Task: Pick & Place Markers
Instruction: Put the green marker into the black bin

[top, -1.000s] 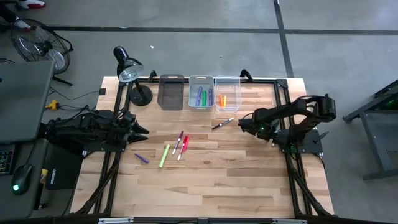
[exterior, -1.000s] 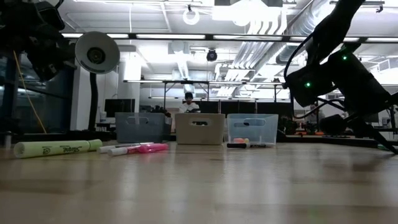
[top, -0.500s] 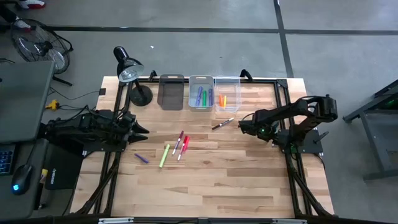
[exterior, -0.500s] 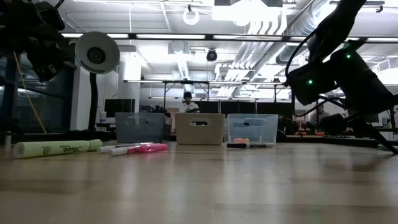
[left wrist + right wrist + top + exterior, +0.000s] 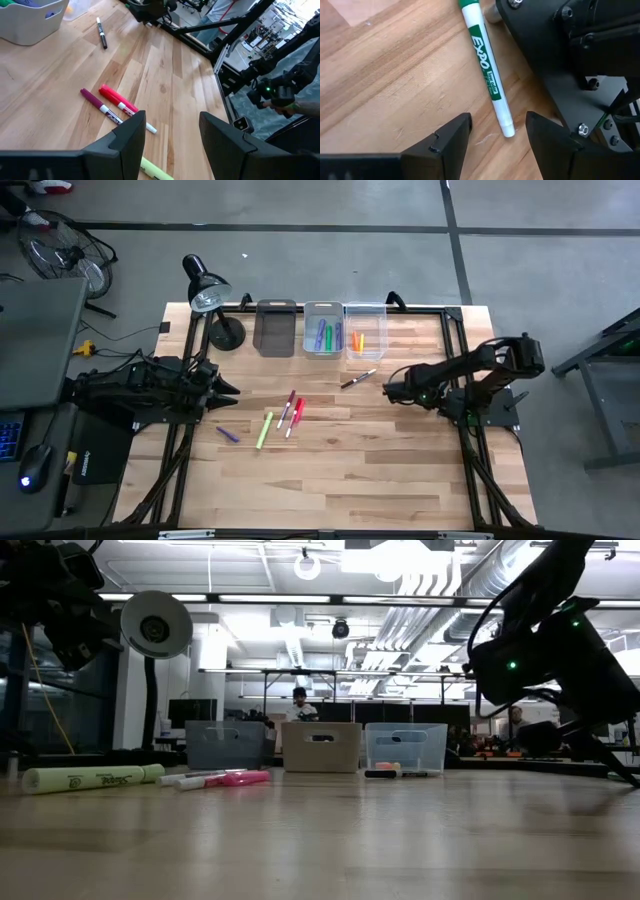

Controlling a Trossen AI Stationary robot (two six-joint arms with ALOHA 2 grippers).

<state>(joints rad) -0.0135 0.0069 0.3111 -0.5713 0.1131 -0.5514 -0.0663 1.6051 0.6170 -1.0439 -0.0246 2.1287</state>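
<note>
I have the right gripper low over the right side of the surface, its fingers spread apart with nothing between them. Just ahead of them lies a green marker: white barrel, green band with white lettering, green cap at one end, flat on the wood beside the arm's dark base. In the high view I cannot pick this marker out under the arm.

The left gripper waits at the left edge of the surface, fingers also parted and empty.

Between the arms, near the middle, I see a loose cluster: a lime marker, thick and pale green, a purple marker with a white body, and a red marker just beside it, nearly parallel. A short purple marker lies a little to the left of the lime one. A black-and-white marker lies apart, nearer the bins.

At the far edge stand three bins in a row: a dark bin, a middle bin holding green and blue markers, and a clear bin holding orange ones. A desk lamp stands left of them.
</note>
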